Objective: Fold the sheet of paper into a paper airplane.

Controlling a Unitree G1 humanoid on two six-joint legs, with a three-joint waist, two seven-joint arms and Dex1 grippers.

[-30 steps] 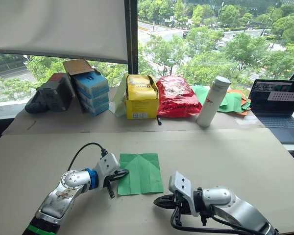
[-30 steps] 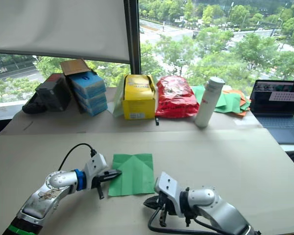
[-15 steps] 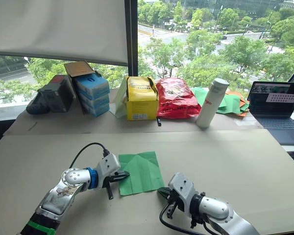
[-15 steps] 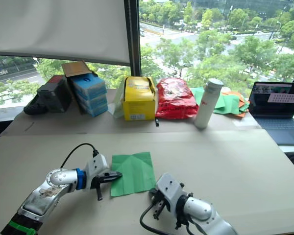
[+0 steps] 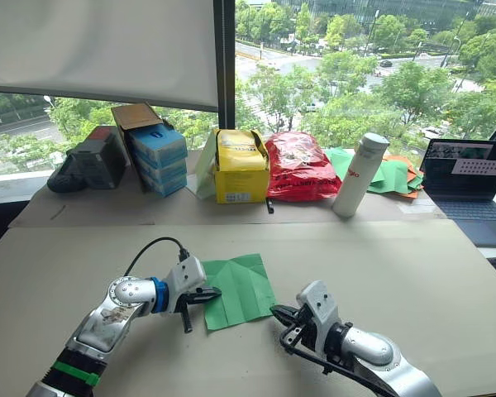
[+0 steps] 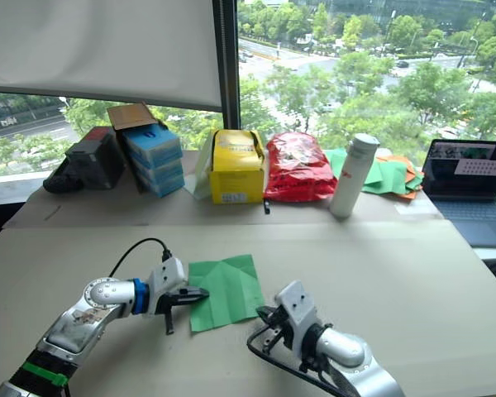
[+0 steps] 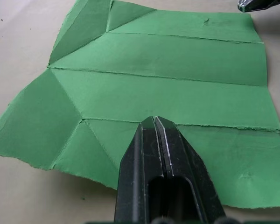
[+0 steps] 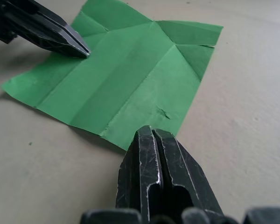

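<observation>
A: Item one, far left at the back?
B: A dark bag (image 5: 84, 164) is sitting on the table (image 5: 413, 273) by the window, with a stack of blue boxes (image 5: 158, 155) leaning just beside it.

A: Nearer the front, left side?
B: The left gripper (image 5: 212, 293) is lying low over the table, its two black fingers pressed together, tips resting on the left edge of the sheet of paper (image 5: 241, 289).

A: And the sheet itself?
B: Bright green, lying flat on the table between the two grippers, creased lengthwise, with its two far corners opened out and marked by diagonal creases.

A: Behind it?
B: A yellow box (image 5: 239, 165) and a red bag (image 5: 296, 166) are standing side by side, then a white bottle (image 5: 359, 174) upright.

A: Right side, front?
B: The right gripper (image 5: 280, 313) is hovering just beside the sheet's near right corner, fingers closed on nothing; whether it is touching the paper I cannot tell.

A: Far right?
B: A heap of green and orange sheets (image 5: 392, 173) is lying behind the bottle, and a laptop (image 5: 467, 184) is standing open.
</observation>
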